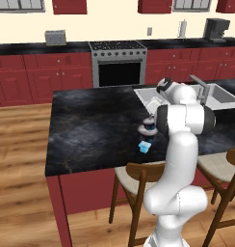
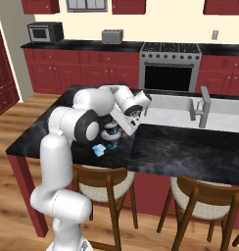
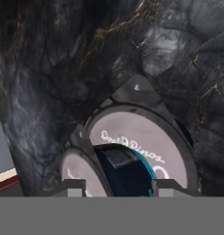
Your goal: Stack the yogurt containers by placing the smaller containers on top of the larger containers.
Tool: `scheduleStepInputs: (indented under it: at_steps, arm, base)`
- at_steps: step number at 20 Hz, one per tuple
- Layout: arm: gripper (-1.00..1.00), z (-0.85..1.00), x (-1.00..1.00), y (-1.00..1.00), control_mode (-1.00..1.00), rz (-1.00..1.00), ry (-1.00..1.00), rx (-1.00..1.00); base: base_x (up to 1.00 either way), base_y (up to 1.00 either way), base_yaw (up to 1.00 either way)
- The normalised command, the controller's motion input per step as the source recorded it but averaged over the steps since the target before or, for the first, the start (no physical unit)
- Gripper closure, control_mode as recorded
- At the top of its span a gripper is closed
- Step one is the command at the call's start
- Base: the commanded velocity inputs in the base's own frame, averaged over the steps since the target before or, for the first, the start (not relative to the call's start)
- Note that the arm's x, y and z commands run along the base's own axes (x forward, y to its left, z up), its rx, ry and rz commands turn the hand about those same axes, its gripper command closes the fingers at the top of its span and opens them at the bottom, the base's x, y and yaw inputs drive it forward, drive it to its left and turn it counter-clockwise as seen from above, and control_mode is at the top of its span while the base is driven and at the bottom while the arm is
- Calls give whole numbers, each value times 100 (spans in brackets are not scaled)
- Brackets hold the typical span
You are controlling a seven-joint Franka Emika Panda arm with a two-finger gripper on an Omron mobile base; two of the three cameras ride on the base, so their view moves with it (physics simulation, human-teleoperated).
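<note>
Gripper (image 3: 117, 183): we see it closed around the narrower round cup (image 3: 125, 170), tipped on its side.
Widest round cup (image 3: 141, 142): on the dark bench (image 1: 90, 125), just beneath.
Tiny squarish cup (image 1: 145, 146): near the bench's front edge.

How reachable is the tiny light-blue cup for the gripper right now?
Probably, not yet: the light-blue cup sits uncovered on the counter near the hand, but a round blue cup sits between the fingertips of the gripper.

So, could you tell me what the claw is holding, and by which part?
The claw appears to hold the narrower round cup by its ribbed blue body, over the widest cup.
</note>
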Motion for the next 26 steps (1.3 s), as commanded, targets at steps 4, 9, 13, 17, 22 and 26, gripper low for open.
scheduleStepInputs:
  at_steps: [4, 9, 13, 17, 22, 26]
  arm:
    - [100, -8, 0, 3, -100, 0, 0, 0]
    - [100, -6, 0, 4, -100, 0, 0, 0]
    - [100, -11, 0, 5, -100, 0, 0, 0]
    - [100, -5, 4, 2, -100, 0, 0, 0]
    - [100, 0, 1, 0, -100, 0, 0, 0]
    - [100, 0, 0, 0, -100, 0, 0, 0]
  base:
    - [0, 0, 0]
    - [0, 0, 0]
    - [0, 0, 0]
    - [0, 0, 0]
    - [0, 0, 0]
    - [0, 0, 0]
